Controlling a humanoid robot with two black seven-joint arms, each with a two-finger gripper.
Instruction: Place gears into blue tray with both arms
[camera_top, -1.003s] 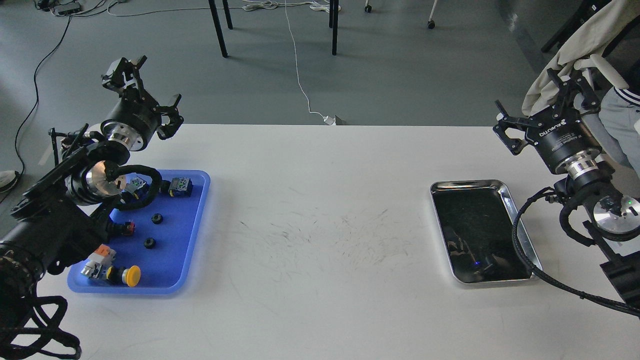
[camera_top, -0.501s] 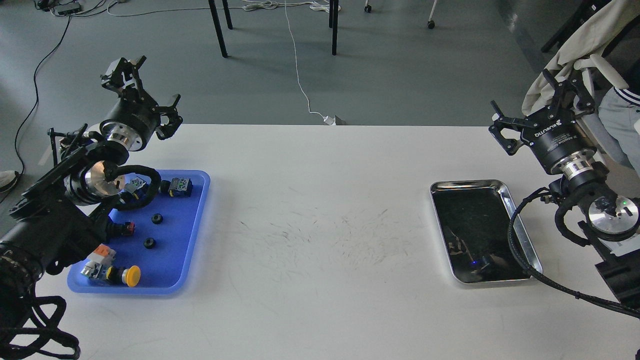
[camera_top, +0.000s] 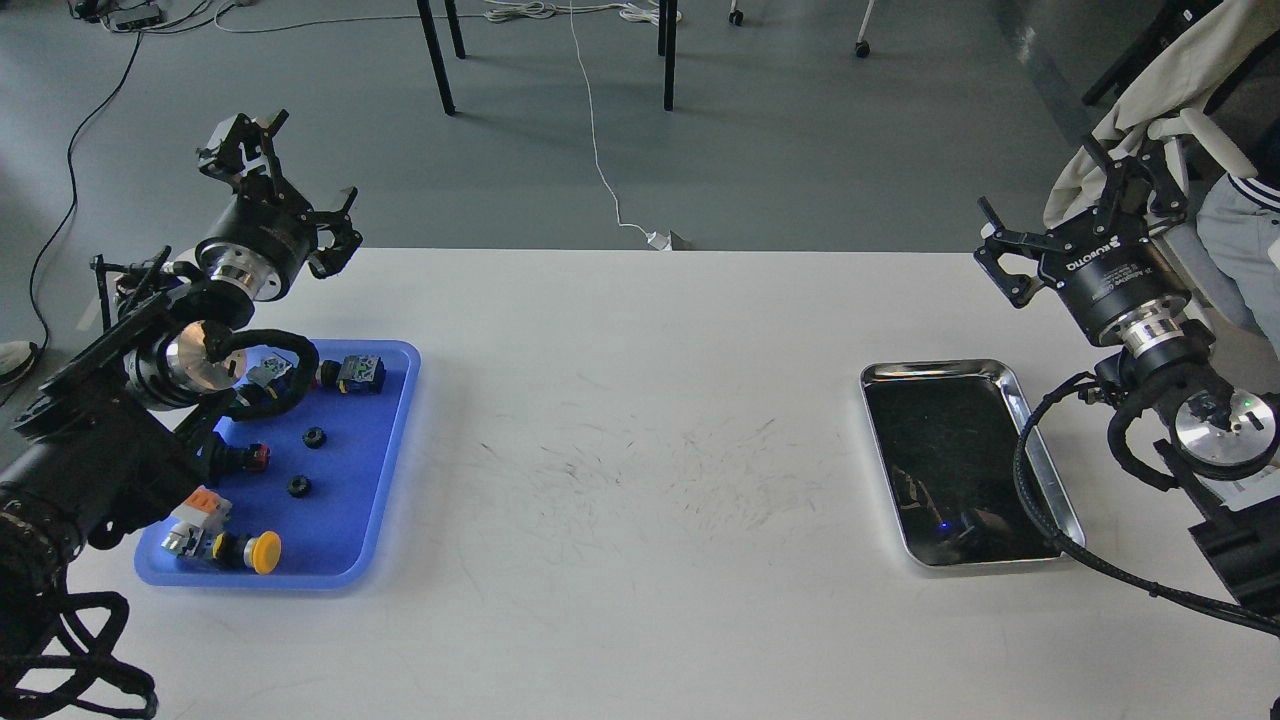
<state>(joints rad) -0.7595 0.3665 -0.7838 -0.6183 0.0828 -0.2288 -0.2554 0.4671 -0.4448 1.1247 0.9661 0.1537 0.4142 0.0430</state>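
Two tiny black toothed gears (camera_top: 314, 437) (camera_top: 298, 486) lie inside the rectangular blue plastic tray (camera_top: 390, 450) at the tabletop's left, among coloured-cap push-button switches (camera_top: 264, 552). The shiny steel tray (camera_top: 1040, 450) on the right appears empty, so the placing looks not yet begun. The left gripper (camera_top: 285, 185) and right gripper (camera_top: 1080, 220) are both raised, spread open and empty. The right gripper reads ROBOTIQ.
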